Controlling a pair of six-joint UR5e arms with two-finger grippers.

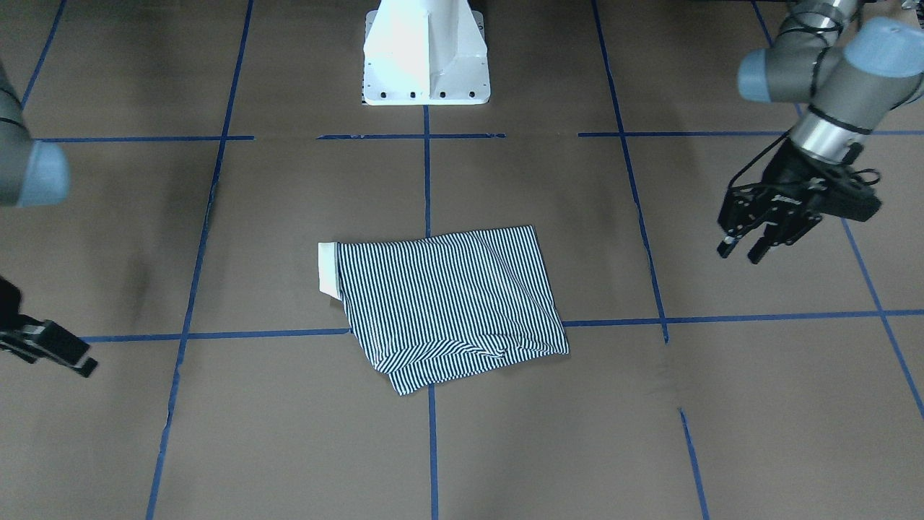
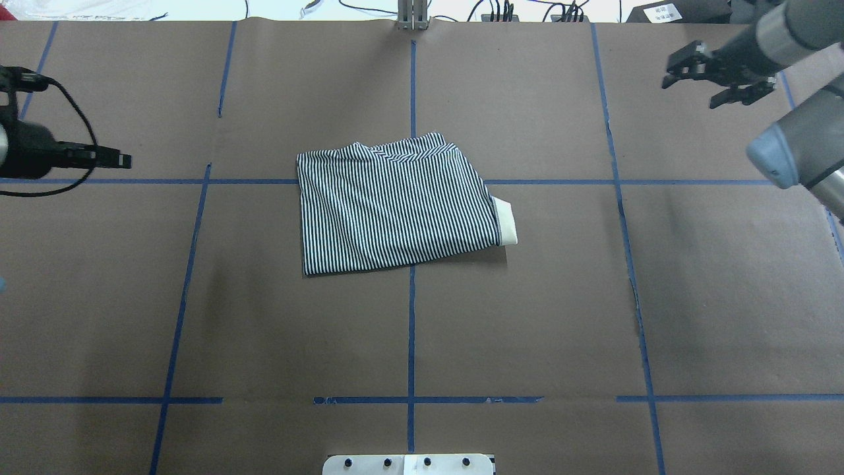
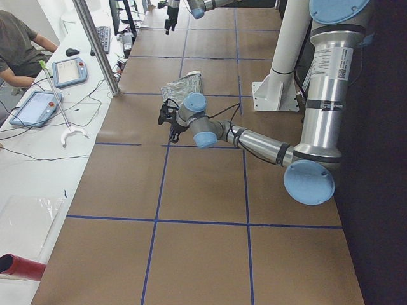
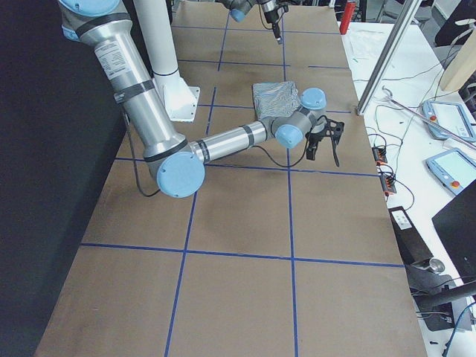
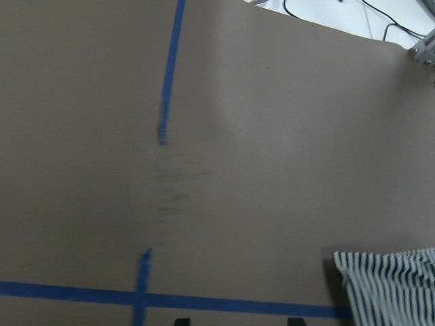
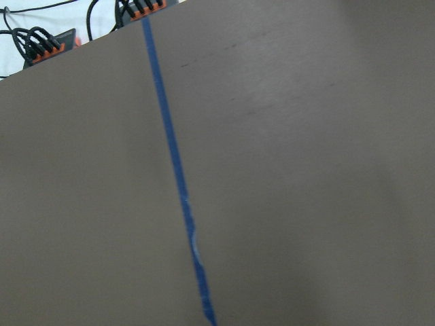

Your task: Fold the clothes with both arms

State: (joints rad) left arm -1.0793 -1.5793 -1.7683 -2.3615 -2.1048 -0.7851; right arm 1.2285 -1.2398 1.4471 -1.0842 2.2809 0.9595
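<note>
On the worktop (image 2: 198, 297), near centre, your polo shirt (image 2: 395, 211) lies folded into a compact rectangle, its collar (image 2: 504, 221) poking out on the robot's right. Left hand (image 1: 741, 251) and right hand (image 2: 691, 92) hang open and empty, well apart from it. Folding looks done; at most you'd tidy the uneven far edge. No containers in view.

Flat on the worktop (image 2: 527, 330), near its middle and slightly toward the edge far from the robot: folded polo shirt (image 2: 395, 208), collar (image 2: 506, 224) poking out on the side facing the worktop's right end. At the middle of the robot-side edge, in line with the shirt: pedestal base (image 1: 426, 58). Over the left end, well apart from the shirt: left gripper (image 1: 740, 251). Toward the far right corner, also well apart: right gripper (image 2: 692, 89).
</note>
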